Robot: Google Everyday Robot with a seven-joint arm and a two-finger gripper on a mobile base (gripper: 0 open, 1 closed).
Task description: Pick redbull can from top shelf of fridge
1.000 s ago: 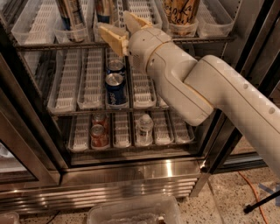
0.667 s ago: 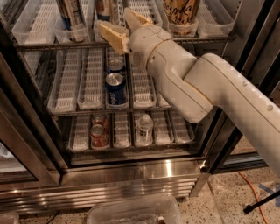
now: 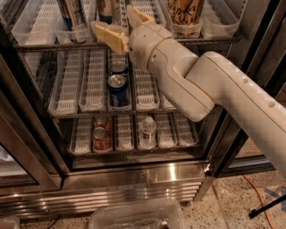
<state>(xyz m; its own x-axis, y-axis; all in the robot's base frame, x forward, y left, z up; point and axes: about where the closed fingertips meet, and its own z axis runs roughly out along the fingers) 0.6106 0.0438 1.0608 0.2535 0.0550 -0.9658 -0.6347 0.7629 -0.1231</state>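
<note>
1. Redbull can [image 3: 71, 15] stands up in a white tray on the left side of the top shelf [image 3: 44, 46] of the fridge [image 3: 134, 174].
2. The hand [image 3: 123, 27] is up at that shelf, to the right of the can, not touching it.
3. Its two tan fingers [image 3: 109, 38] are spread wide and hold nothing.
4. Another can [image 3: 105, 9] stands between the redbull can and the hand.
5. A blue Pepsi can [image 3: 118, 89] sits one shelf down.
6. A red can [image 3: 101, 138] and a water bottle [image 3: 147, 129] sit on the lowest shelf.
</note>
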